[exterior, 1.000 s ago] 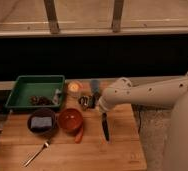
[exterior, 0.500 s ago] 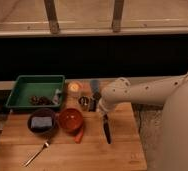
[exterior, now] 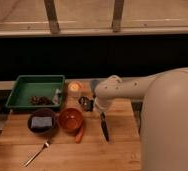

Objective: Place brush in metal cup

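Barely anything had shifted: the gripper (exterior: 101,110), mostly hidden under the white arm (exterior: 132,89), stayed clamped on the long black-handled brush (exterior: 105,129). Just beside it stood the small shiny steel cup (exterior: 86,104), hard to make out.

Dim, warm-toned and soft all over. The dark end effector (exterior: 100,109), low over the middle of the pale wooden tabletop (exterior: 122,150) and clamped on the long black-handled brush (exterior: 105,129), melts into that handle with no clean edge. Just left of it the small shiny steel cup (exterior: 86,104) gives only a dull glint. Above it the rounded white robot arm (exterior: 132,87) catches the most light, its underside shaded. Far behind it runs a black unlit band, then a washed-out hazy strip crossed by grey posts (exterior: 52,16). Beyond it to the left the pale yellowish round cup (exterior: 74,88) glows faintly. Fine detail is smeared everywhere
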Available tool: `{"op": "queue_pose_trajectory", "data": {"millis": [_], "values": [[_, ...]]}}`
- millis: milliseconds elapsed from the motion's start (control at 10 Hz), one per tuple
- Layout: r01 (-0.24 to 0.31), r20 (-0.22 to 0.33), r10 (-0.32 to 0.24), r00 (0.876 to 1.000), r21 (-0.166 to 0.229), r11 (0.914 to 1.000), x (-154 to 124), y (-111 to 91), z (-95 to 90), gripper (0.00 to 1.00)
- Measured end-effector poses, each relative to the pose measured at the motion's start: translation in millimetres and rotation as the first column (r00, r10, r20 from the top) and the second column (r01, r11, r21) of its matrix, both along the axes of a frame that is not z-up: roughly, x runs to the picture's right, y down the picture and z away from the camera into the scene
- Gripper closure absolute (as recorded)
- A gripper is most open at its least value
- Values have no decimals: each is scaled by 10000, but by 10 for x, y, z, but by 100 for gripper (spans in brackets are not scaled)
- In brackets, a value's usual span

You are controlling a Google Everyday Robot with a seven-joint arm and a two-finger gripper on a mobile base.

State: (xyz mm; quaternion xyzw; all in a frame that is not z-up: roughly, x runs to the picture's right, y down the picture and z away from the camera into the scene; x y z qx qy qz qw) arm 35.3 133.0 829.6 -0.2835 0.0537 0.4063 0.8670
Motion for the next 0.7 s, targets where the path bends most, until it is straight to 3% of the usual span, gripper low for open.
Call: {"op": "queue_pose_trajectory", "data": {"millis": [700], "values": [[432,173,-442,9989,536,9976,-112,-281,-45,94]]}}
